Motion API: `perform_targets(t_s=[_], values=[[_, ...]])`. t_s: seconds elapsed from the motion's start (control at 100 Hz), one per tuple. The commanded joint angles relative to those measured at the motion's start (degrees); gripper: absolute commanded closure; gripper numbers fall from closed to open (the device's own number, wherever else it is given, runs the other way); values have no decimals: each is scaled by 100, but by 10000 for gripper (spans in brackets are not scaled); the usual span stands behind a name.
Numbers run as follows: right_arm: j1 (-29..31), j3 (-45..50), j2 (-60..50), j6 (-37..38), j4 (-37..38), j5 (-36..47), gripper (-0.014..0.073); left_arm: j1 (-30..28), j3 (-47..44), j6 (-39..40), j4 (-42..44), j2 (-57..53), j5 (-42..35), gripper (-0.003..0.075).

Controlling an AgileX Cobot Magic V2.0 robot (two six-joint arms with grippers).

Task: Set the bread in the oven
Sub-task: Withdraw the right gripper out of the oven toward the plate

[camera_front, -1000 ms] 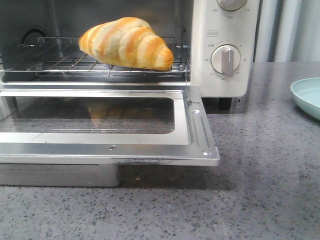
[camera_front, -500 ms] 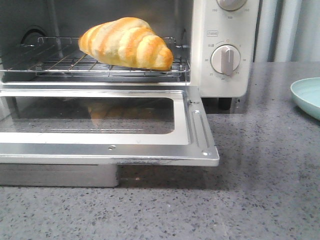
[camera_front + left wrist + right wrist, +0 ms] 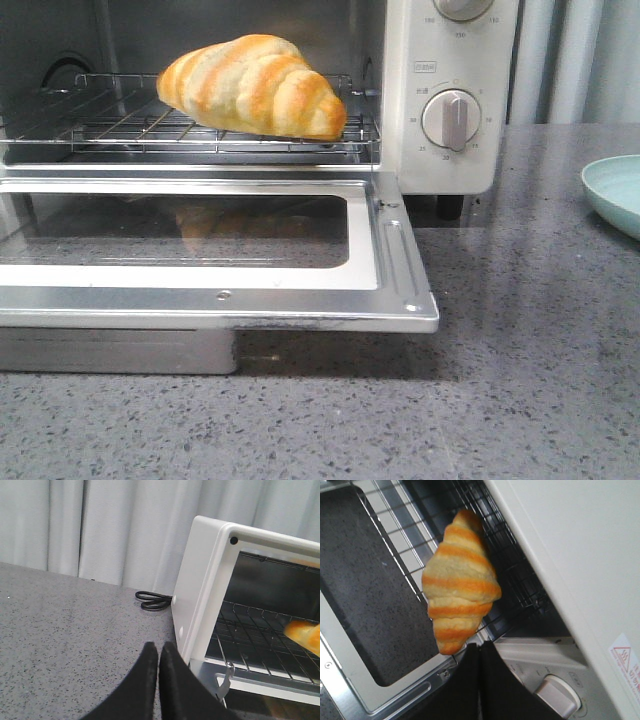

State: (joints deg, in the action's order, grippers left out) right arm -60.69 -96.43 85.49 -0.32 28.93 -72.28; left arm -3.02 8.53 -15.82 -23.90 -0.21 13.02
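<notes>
Your right gripper [image 3: 479, 652] has its black fingers pressed together, empty, directly above the oven's [image 3: 450, 60] beige dial [image 3: 559, 699]. Just ahead of its tips, the bread [image 3: 252, 86], a tapered golden roll with pale stripes, lies on the wire rack [image 3: 130, 128]. The glass-windowed door [image 3: 200, 255] hangs open. Your left gripper [image 3: 159, 652] is likewise closed and empty, over speckled grey stone beside the oven's smooth cream wall.

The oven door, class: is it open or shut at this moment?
Open. The oven door lies folded down flat in front, leaving the wire rack exposed with the bread resting on it.
</notes>
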Motion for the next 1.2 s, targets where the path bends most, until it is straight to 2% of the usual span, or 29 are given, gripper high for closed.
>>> perform_targets(t_s=[0.0, 0.32, 0.51, 0.77, 0.9, 1.05, 1.19], values=[[34, -32, -187, 32, 197, -217, 670, -22, 148, 52, -85, -156, -426, 741], [34, -23, -164, 32, 182, 81, 670, -22, 148, 52, -85, -156, -426, 741], [62, 54, -134, 109, 14, -253, 670, -22, 148, 52, -85, -156, -426, 741], [714, 70, -639, 426, -306, -253, 670, -22, 148, 52, -85, -156, -426, 741], [1063, 516, -1052, 426, -314, -253, 670, -22, 148, 52, -85, -156, -426, 741], [1416, 1263, -1720, 792, -314, -203, 670, -22, 148, 52, -85, -156, -426, 741], [1904, 2097, -2404, 941, -380, 206, 670, -22, 148, 52, -85, -156, -426, 741]])
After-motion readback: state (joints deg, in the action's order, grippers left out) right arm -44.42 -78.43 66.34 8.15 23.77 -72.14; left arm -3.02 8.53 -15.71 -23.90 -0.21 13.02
